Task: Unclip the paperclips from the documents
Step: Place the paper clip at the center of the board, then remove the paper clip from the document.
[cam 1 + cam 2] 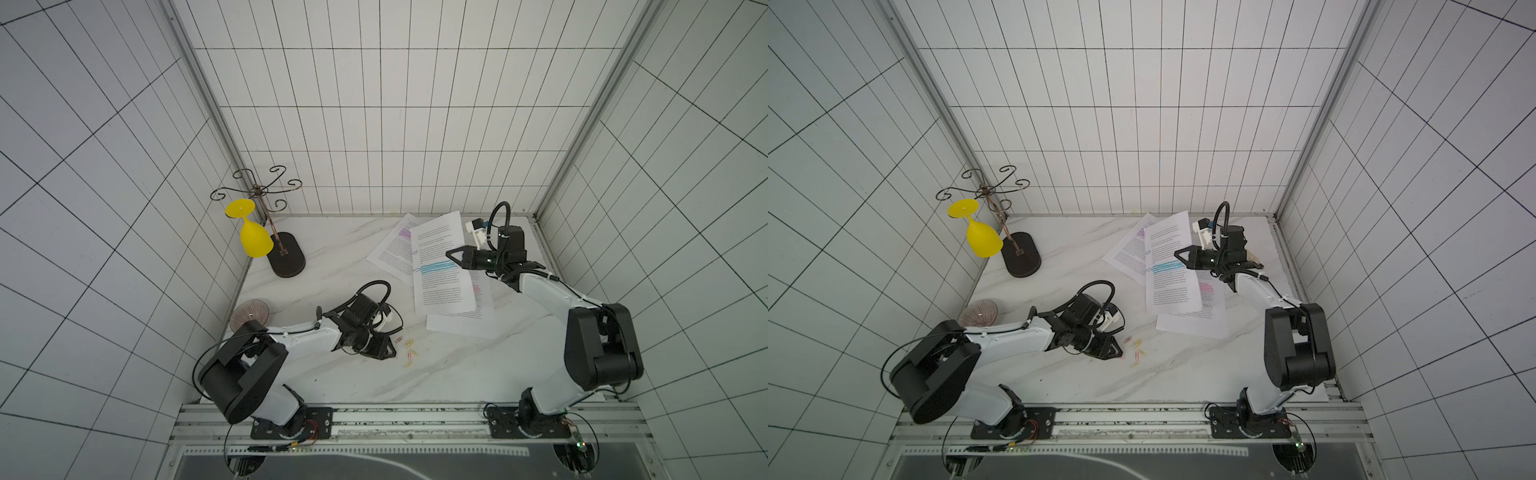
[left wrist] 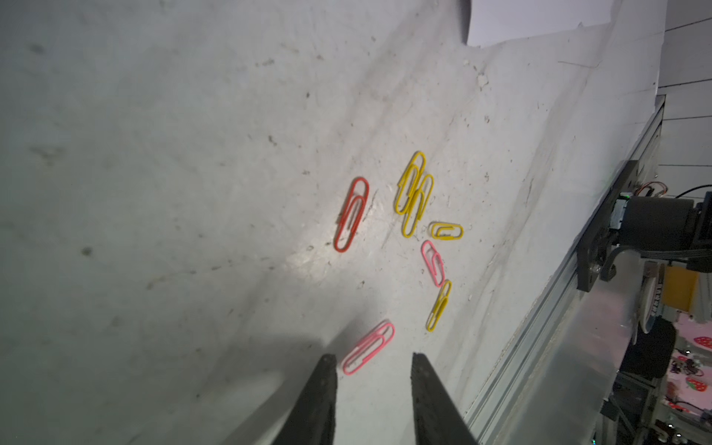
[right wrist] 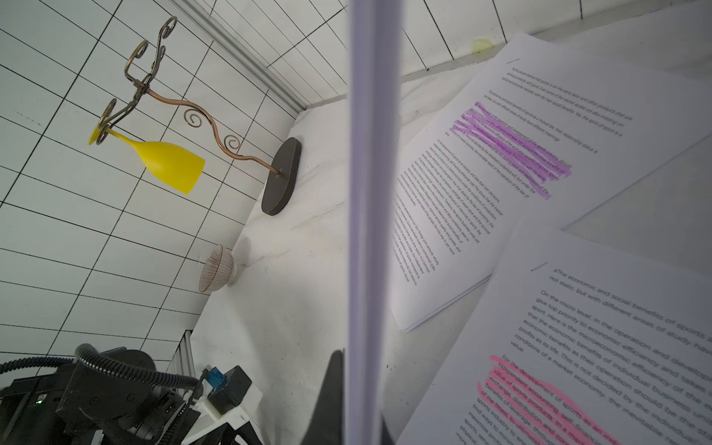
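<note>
Three documents overlap at the back right: one with a purple band (image 1: 401, 235), one with a blue band (image 1: 436, 266) on top, one with a pink band (image 1: 478, 291). My right gripper (image 1: 451, 254) is shut on the blue-band document's right edge; in the right wrist view that sheaf (image 3: 371, 192) runs edge-on between the gripper's (image 3: 360, 385) fingers. Two paperclips (image 1: 415, 262) sit on its left edge. My left gripper (image 2: 373, 358) stands open low over the table. A blurred pink paperclip (image 2: 368, 348) lies just past its fingertips. Several loose paperclips (image 2: 414, 200), orange, yellow and pink, lie beyond.
A metal glass rack (image 1: 286, 259) with a hanging yellow glass (image 1: 251, 239) stands at the back left. A ribbed bowl (image 1: 250, 314) sits by the left wall, behind my left arm. An aluminium rail (image 1: 415, 415) bounds the table's front edge. Tiled walls close three sides.
</note>
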{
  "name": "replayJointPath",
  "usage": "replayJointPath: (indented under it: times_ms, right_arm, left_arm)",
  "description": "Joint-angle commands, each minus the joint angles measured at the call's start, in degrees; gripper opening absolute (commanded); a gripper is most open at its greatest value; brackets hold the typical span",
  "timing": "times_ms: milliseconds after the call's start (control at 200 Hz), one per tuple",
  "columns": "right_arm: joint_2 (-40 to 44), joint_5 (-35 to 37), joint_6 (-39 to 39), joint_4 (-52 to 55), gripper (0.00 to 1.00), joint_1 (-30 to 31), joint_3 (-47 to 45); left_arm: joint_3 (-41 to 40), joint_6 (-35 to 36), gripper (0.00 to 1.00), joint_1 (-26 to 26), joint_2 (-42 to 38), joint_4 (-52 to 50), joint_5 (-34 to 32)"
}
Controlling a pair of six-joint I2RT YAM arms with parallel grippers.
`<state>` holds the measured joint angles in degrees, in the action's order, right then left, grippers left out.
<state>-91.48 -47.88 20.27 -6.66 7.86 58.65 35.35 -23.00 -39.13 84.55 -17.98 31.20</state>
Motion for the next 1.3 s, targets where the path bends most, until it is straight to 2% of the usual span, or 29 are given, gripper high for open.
replayJointPath:
  times_ms: [0, 90, 180, 255, 355, 405, 490, 560, 640, 725, 815, 925, 964, 1034, 1129, 1294]
  right_arm:
    - [-0.09, 0.26, -1.93, 1.65, 0.00, -0.25, 6.52]
    - [0.02, -0.35, -3.72, 3.42, 0.00, -0.21, 6.77]
    - [0.71, -1.04, -5.56, 4.17, 0.00, -0.19, 6.58]
    - [1.34, -4.46, -7.39, 3.32, 0.00, 0.05, 6.24]
    - [2.25, -9.53, -8.58, 1.74, 0.00, 0.80, 6.46]
    - [2.72, -10.93, -8.17, 0.60, 0.00, 1.54, 6.69]
    - [4.37, -13.42, -6.82, -3.63, 0.00, 2.88, 5.59]
    - [6.07, -15.94, -4.64, -9.71, 0.00, 3.93, 3.69]
    - [7.31, -18.04, 0.71, -17.47, 0.00, 4.99, 1.79]
    - [7.72, -19.04, 9.36, -27.29, 0.00, 5.89, -0.03]
    - [7.62, -20.45, 15.74, -35.60, 0.00, 7.34, -0.63]
    - [7.85, -21.07, 16.47, -36.35, 0.00, 9.13, 0.41]
    - [7.90, -21.25, 16.47, -36.41, 0.00, 9.71, 0.64]
    - [7.73, -21.67, 16.92, -36.66, 0.00, 10.54, 0.76]
    - [6.96, -23.05, 19.13, -39.56, 0.00, 11.10, 0.69]
    - [5.57, -23.74, 22.60, -45.77, 0.00, 11.13, 0.62]
  left_arm:
    - [0.95, -0.15, 0.45, -0.39, 0.20, -0.60, -0.86]
    - [1.46, -0.11, 0.51, -0.42, -1.30, -2.82, -1.59]
    - [3.23, 1.13, 0.51, -0.33, -3.71, -6.98, -4.24]
    - [6.04, 3.46, 0.51, 0.40, -6.39, -10.18, -7.34]
    - [9.33, 5.74, 0.51, 4.17, -10.65, -8.09, -9.20]
    - [10.40, 4.89, 0.51, 7.70, -12.41, -3.61, -7.45]
    - [10.95, -1.61, 0.52, 14.33, -13.27, 11.64, 1.65]
    - [12.34, -8.16, 0.53, 16.96, -12.47, 22.47, 3.06]
    - [15.67, -10.20, 0.59, 17.70, -10.17, 28.73, 3.26]
    - [19.82, -11.05, 0.61, 18.79, -6.24, 30.69, 7.01]
    - [22.39, -17.06, 0.62, 21.14, -2.72, 32.73, 10.71]
    - [19.77, -26.47, 0.65, 23.77, -1.16, 44.04, 11.93]
    - [18.82, -27.62, 0.70, 24.19, -1.21, 46.35, 11.30]
    - [18.01, -27.49, 0.72, 24.28, -1.91, 48.56, 10.65]
    - [17.17, -29.83, 0.72, 24.14, -2.23, 54.01, 11.97]
    - [16.76, -37.76, 0.67, 23.98, 0.73, 63.10, 19.85]
